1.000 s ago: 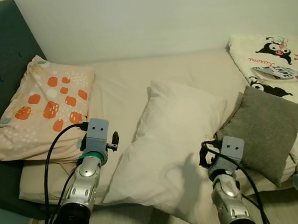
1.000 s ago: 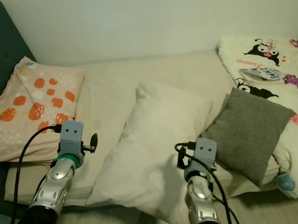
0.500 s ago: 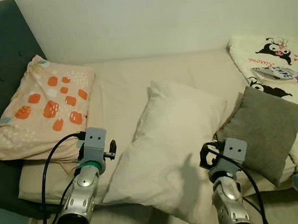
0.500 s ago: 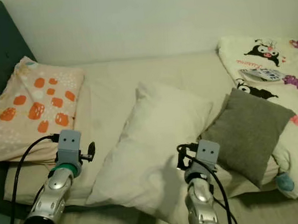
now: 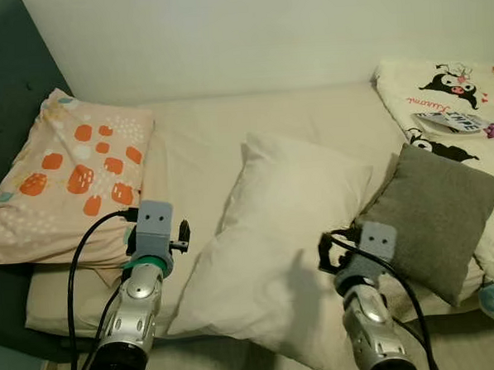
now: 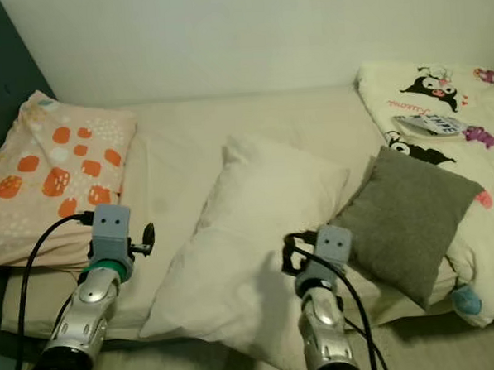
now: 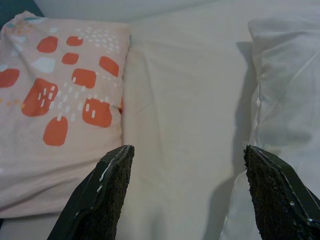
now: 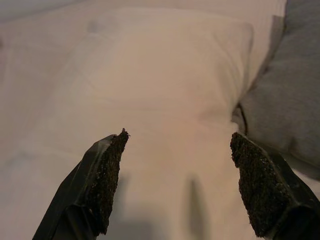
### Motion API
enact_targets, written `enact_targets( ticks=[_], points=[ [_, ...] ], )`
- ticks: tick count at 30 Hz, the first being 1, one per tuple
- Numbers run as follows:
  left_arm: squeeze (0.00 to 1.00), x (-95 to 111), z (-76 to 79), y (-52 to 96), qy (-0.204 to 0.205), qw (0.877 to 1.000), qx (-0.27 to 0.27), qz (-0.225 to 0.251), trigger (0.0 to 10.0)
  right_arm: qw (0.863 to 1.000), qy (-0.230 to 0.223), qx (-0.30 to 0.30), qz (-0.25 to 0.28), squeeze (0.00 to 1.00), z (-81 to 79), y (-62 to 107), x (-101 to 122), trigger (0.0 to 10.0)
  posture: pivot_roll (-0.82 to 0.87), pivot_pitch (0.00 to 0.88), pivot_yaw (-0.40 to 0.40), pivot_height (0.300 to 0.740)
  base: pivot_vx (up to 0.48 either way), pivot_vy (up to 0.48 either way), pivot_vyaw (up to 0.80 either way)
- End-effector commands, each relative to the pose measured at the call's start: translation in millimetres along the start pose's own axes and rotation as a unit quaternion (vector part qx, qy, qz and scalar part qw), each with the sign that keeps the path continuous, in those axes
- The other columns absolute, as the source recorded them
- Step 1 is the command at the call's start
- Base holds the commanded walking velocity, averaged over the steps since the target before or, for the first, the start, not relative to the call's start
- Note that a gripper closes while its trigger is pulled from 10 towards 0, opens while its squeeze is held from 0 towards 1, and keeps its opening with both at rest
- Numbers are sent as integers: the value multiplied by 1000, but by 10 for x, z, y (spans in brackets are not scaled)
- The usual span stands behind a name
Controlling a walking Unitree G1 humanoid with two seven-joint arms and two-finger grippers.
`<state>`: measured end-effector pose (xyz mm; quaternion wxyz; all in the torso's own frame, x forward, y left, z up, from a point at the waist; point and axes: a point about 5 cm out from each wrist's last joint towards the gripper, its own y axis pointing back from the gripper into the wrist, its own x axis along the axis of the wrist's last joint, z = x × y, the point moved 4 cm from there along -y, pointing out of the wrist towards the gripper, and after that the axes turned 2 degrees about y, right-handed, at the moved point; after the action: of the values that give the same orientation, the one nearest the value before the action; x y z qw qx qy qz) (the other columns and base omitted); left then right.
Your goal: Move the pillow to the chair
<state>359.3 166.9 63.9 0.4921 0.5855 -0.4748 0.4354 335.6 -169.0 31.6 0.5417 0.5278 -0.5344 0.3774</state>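
White pillow lies mid-bed, between patterned orange pillow and grey cushion. Left pincer spread wide, empty, over sheet beside white pillow's edge. Right pincer wide open, empty, seemingly just above white pillow, contact unclear.
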Motion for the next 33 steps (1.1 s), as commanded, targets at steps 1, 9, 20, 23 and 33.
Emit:
enact_targets(
  ticks=[1,9,20,23,33],
  points=[
    [0,-81,-39,40,5,1000,6,-8,10000,1000,-8,2,-15,0,-11,19,-69,10000,29,20,81,740,0,0,0],
    [0,-193,-32,121,-2,1000,3,-18,10000,997,-65,29,-1,0,-68,34,-1,10000,30,26,57,740,0,0,0],
    [0,-64,-39,54,12,1000,20,-3,10000,999,17,43,-1,0,-71,-88,99,10000,-8,36,24,740,0,0,0],
    [0,-58,-31,52,7,1000,13,-3,10000,999,19,50,-2,0,-97,-76,94,10000,1,37,46,740,0,0,0],
    [0,-77,-30,54,0,1000,5,-7,10000,998,0,63,9,0,-183,-20,69,10000,-15,33,74,740,0,0,0]
  ],
)
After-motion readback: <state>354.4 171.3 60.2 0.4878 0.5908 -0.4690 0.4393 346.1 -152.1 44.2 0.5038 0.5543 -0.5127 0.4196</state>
